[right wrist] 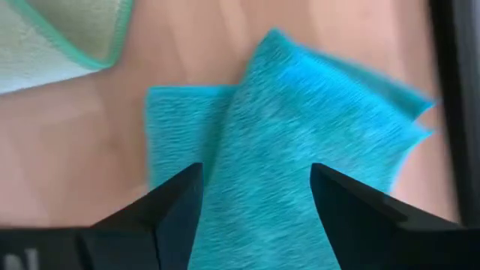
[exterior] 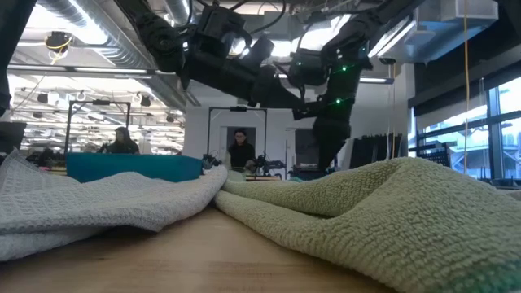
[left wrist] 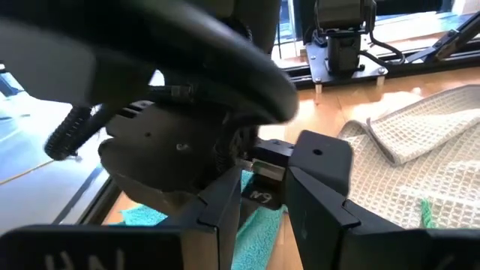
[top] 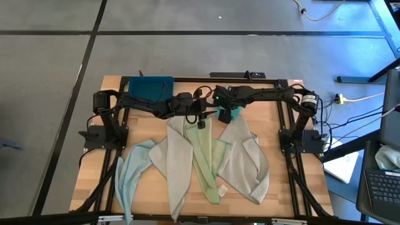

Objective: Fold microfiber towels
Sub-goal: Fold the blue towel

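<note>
With the right gripper (right wrist: pixel 255 195) spread wide and empty above the folded teal towel (right wrist: pixel 300 142), the next cloth needs grasping; the left gripper is partly open.

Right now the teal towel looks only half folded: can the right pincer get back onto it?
Probably yes. The right pincer hangs open directly over the teal towel, with nothing between them; the left pincer sits close beside it, so that side is tight.

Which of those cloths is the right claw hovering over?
The teal towel, small and bunched under the right gripper near the table's far edge. The other cloths are paler and lie spread out nearer the front.
</note>
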You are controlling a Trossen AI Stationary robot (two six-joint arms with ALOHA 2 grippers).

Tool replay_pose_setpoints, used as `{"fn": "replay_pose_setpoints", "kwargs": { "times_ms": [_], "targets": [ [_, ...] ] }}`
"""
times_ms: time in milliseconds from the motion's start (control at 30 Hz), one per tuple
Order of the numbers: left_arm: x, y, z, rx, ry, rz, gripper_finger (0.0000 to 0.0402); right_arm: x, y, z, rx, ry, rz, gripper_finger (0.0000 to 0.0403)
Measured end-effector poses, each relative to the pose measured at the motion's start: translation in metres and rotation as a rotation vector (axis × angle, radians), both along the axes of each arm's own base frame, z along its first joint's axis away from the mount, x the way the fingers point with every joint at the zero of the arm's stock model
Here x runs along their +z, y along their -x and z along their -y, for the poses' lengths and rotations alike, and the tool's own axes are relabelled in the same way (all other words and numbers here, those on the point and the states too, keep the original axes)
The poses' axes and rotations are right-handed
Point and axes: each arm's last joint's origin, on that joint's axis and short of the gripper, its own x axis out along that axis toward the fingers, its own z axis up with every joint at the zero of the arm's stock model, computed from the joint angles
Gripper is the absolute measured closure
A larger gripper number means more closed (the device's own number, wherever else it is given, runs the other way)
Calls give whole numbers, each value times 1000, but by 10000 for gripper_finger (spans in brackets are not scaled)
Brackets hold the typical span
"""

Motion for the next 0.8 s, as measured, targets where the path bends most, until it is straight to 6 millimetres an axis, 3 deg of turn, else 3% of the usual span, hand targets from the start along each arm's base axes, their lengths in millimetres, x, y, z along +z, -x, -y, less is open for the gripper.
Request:
{"fn": "replay_pose_setpoints", "kwargs": {
  "times_ms": [233,800],
  "targets": [
    [-5,1,-1,9,8,-27,296,-24,6,-8,-29,44,4,175],
    [-4,1,-1,10,5,-19,296,-40,13,-11,-22,106,-14,230]
  ]
}}
